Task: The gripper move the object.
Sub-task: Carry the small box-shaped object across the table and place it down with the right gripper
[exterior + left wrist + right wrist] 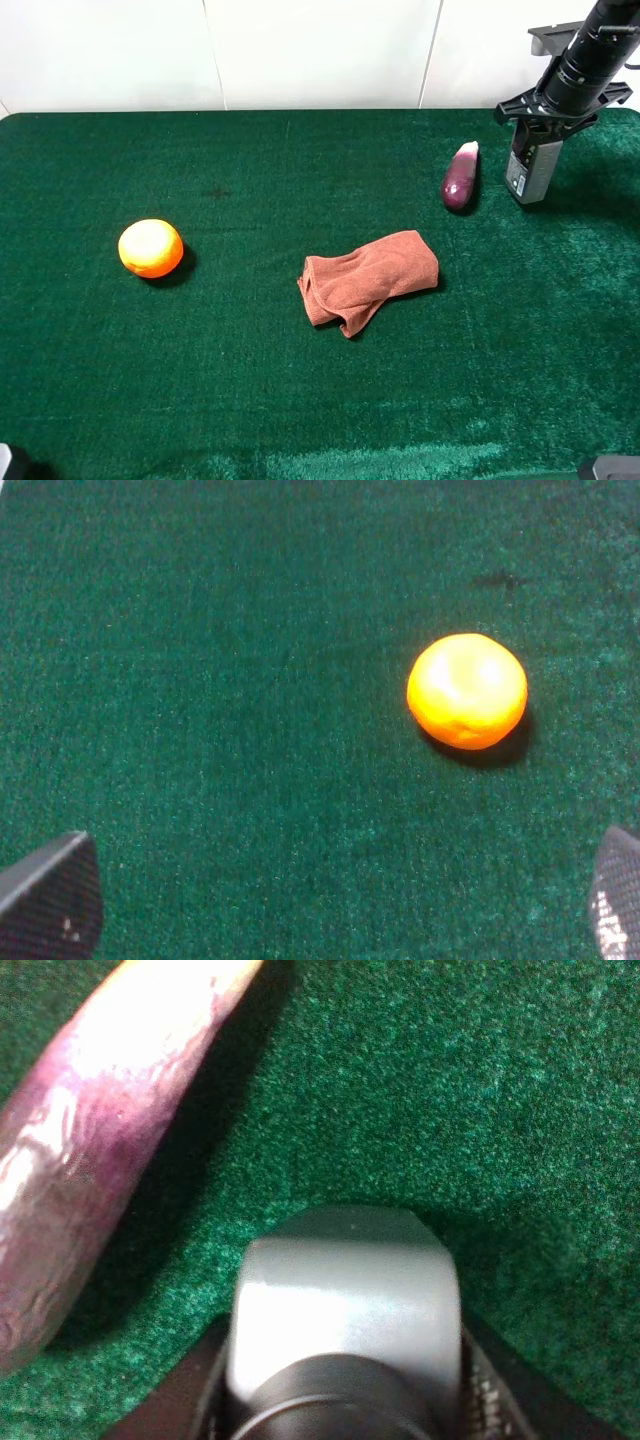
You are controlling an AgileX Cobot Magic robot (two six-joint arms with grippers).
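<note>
The object, a grey pump bottle (529,170) with a dark label, stands upright at the far right of the green table, just right of the purple eggplant (460,178). My right gripper (543,128) comes down over its top from above. In the right wrist view the bottle's grey shoulder (345,1295) fills the middle, and dark fingers (482,1392) press against both of its sides. The eggplant (90,1150) lies close beside it. My left gripper (335,900) is open and empty above bare cloth, with the orange (467,690) ahead of it.
A rust-brown cloth (368,279) lies crumpled at the table's middle. An orange (151,248) sits at the left. The green table cover (300,400) ends against a white wall at the back, close behind the bottle.
</note>
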